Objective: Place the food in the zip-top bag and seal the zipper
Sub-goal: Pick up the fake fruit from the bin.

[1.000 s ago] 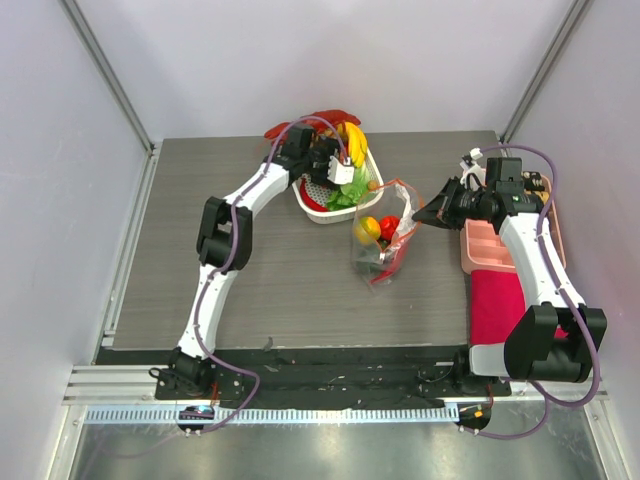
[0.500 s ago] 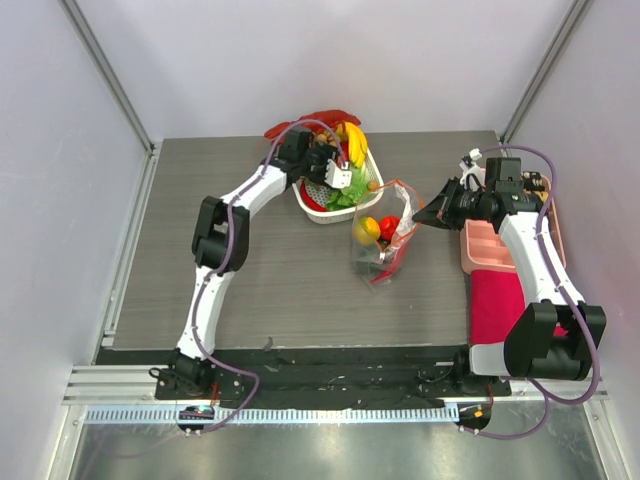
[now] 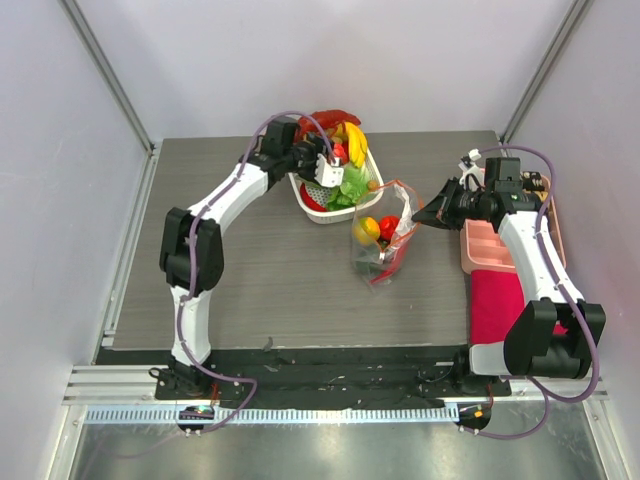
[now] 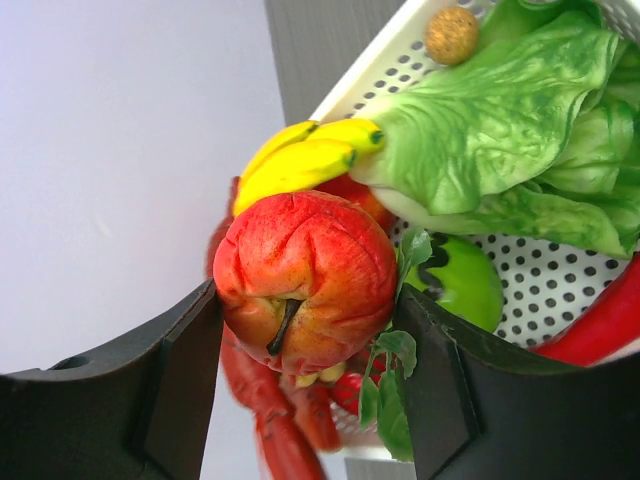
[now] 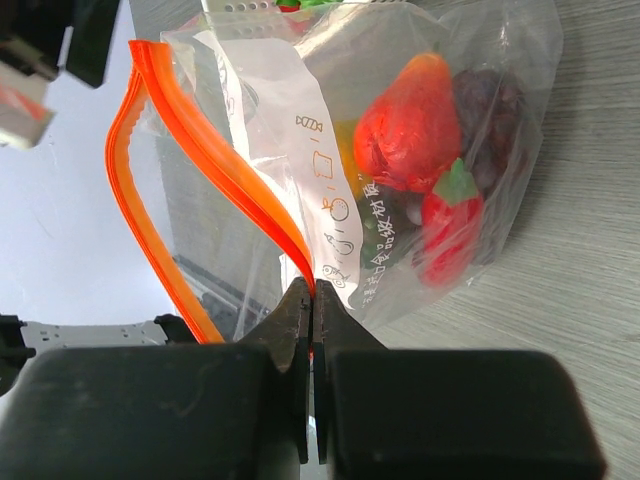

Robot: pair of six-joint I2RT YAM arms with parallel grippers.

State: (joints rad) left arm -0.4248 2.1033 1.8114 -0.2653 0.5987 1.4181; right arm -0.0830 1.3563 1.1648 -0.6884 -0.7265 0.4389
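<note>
My left gripper [image 4: 310, 300] is shut on a red and yellow toy apple [image 4: 305, 280], held over the white perforated basket [image 4: 570, 290] at the back of the table [image 3: 250, 250]. More food lies in that basket: a banana [image 4: 305, 160], green leaves [image 4: 500, 130], a green fruit [image 4: 465, 285] and a red pepper [image 4: 600, 320]. The clear zip-top bag [image 3: 380, 245] stands mid-table with a red fruit [image 5: 410, 130] and dark grapes [image 5: 490, 110] inside. My right gripper [image 5: 313, 300] is shut on its orange zipper [image 5: 220, 170], which holds the mouth open.
A pink divided tray [image 3: 490, 245] sits at the right edge of the table, with a red cloth [image 3: 495, 305] in front of it. The basket [image 3: 310, 205] is just behind and left of the bag. Grey walls enclose the table on three sides.
My left jaws have narrowed onto the apple and the left arm's elbow has swung out to the left. The right arm and the bag have stayed still.
</note>
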